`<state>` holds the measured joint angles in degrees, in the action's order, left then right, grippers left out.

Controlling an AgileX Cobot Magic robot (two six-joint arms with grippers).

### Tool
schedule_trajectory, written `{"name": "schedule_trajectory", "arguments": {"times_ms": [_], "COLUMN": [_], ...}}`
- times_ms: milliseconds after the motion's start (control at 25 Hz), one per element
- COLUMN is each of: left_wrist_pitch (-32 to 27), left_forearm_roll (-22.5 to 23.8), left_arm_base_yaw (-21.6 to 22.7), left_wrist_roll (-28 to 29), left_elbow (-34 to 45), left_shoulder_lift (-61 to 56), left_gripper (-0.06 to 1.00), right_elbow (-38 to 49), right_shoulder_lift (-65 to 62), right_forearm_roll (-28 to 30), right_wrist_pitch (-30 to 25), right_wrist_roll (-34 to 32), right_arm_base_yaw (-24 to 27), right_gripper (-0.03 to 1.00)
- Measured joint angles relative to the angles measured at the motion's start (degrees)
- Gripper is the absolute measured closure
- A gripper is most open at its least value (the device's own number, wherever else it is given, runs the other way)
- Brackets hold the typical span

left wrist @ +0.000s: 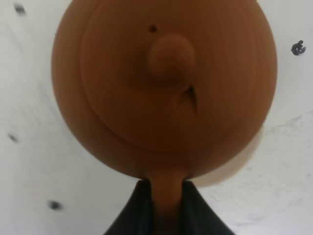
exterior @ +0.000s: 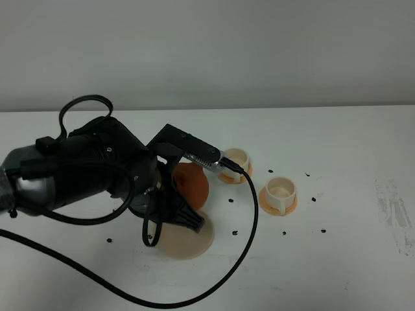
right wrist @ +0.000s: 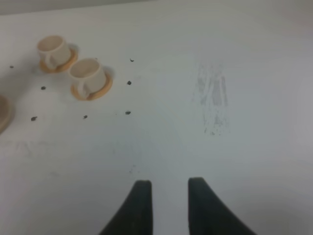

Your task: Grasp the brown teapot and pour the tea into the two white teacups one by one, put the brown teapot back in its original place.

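Note:
The brown teapot (exterior: 193, 184) hangs in my left gripper (exterior: 183, 210), just past the far edge of the pale beige coaster (exterior: 189, 240). In the left wrist view I look down on the teapot (left wrist: 164, 83) and its knobbed lid, and my left gripper (left wrist: 166, 191) is shut on its loop handle. A sliver of the coaster (left wrist: 244, 159) shows beneath it. The two white teacups (exterior: 235, 157) (exterior: 281, 189) stand on orange saucers to the right of the teapot, also seen as teacups (right wrist: 51, 47) (right wrist: 87, 73) in the right wrist view. No tea shows. My right gripper (right wrist: 168, 188) is mostly shut over bare table.
The left arm's black body (exterior: 84, 172) and a looping cable (exterior: 249, 227) cover the left and middle of the white table (exterior: 350, 259). Small dark specks (exterior: 235, 232) dot the table around the cups. A grey scuff (right wrist: 212, 103) marks the right side.

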<state>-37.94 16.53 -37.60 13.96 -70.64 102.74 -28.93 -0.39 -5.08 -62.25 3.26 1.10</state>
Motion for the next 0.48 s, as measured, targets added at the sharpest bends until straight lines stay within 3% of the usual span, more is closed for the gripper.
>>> {"name": "schedule_trajectory", "arguments": {"times_ms": [240, 480], "left_wrist_pitch": [-1.37, -0.55], "left_forearm_roll": [-2.61, -8.55], "left_arm_base_yaw": [2.30, 4.45], "left_wrist_roll": [-14.36, -23.30], "left_elbow": [-5.68, -9.92], "left_shoulder_lift": [0.39, 4.39], "left_gripper": [0.82, 0.82], "right_elbow": [0.00, 0.00], "right_shoulder_lift": [0.00, 0.00], "right_forearm_roll": [0.00, 0.00], "right_wrist_pitch": [0.00, 0.00], "right_wrist_roll": [0.00, 0.00], "right_arm_base_yaw": [0.00, 0.00], "right_gripper": [0.76, 0.76]}}
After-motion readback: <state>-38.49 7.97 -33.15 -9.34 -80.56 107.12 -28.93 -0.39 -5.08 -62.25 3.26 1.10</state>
